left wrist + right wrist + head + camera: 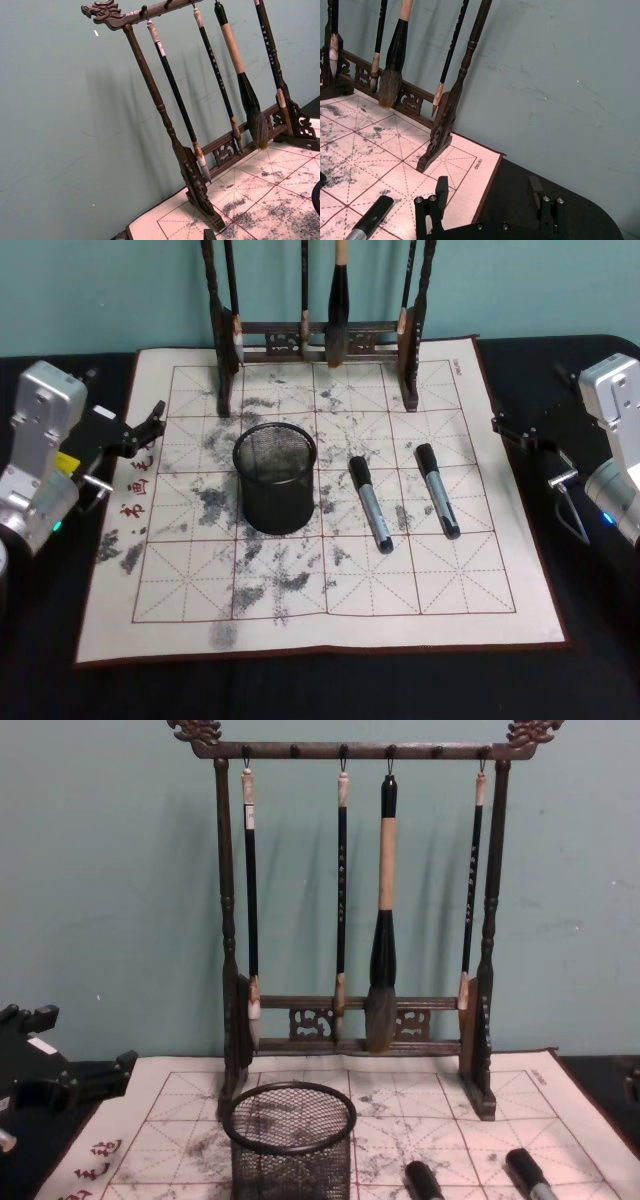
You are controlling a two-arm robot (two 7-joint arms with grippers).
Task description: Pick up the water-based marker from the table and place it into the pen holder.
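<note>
Two alike water-based markers with black caps and grey barrels lie on the gridded felt mat [330, 610]: one [370, 503] just right of the pen holder, the other [437, 490] farther right. The pen holder [275, 505], a black wire-mesh cup, stands upright at the mat's middle and looks empty; the chest view shows it [290, 1160] close in front. My left gripper [152, 426] hovers at the mat's left edge, open and holding nothing. My right gripper [488, 192] is open over the black table by the mat's right edge, with a marker [370, 220] off to its side.
A tall dark wooden brush rack [320, 340] with several hanging brushes stands across the mat's far edge, against a teal wall. The mat is stained with ink smudges. Black tabletop [590, 640] surrounds the mat on three sides.
</note>
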